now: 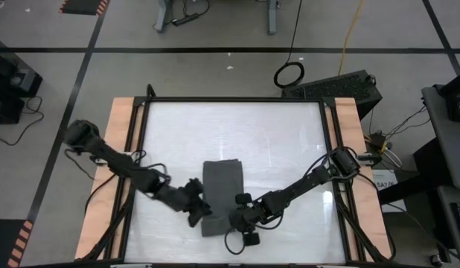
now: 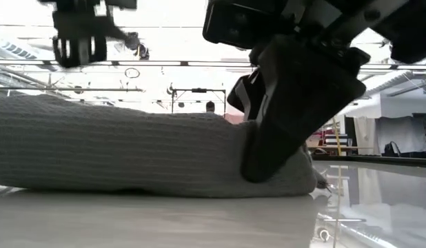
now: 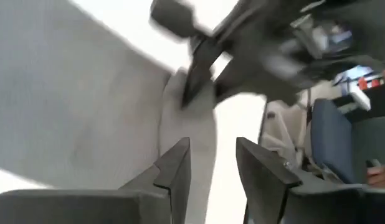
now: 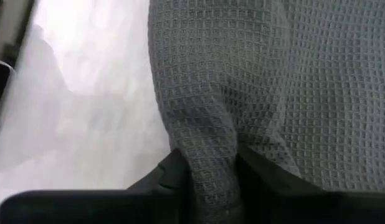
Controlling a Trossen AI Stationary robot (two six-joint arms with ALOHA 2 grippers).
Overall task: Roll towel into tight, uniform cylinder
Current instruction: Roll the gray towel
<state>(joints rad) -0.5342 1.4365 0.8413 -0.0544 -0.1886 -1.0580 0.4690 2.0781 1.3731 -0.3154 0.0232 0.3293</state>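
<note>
The dark grey waffle-weave towel (image 1: 222,182) lies as a narrow folded strip in the table's near middle. It also shows in the low view (image 2: 116,151) as a low mound on the table. My right gripper (image 1: 230,217) is at the towel's near end, on its right side, shut on the cloth (image 4: 208,165). My left gripper (image 1: 200,214) is open beside the towel's near left edge and touches nothing; in the low view it hangs above the cloth (image 2: 78,45). In the left wrist view its gripper (image 3: 211,174) has the towel (image 3: 86,106) to one side. No white tag shows. My right gripper pinches a raised fold of the towel (image 4: 208,143) between its two fingers, near the towel's near end. One finger (image 2: 296,124) comes down on it slanting from above. The fold stands up between the fingers; the rest of the towel lies flat on the table.
The white tabletop (image 1: 230,126) has free room beyond the towel, bounded by a black frame and wooden side rails (image 1: 122,149). Cables and a dark case (image 1: 342,83) lie on the floor past the far edge.
</note>
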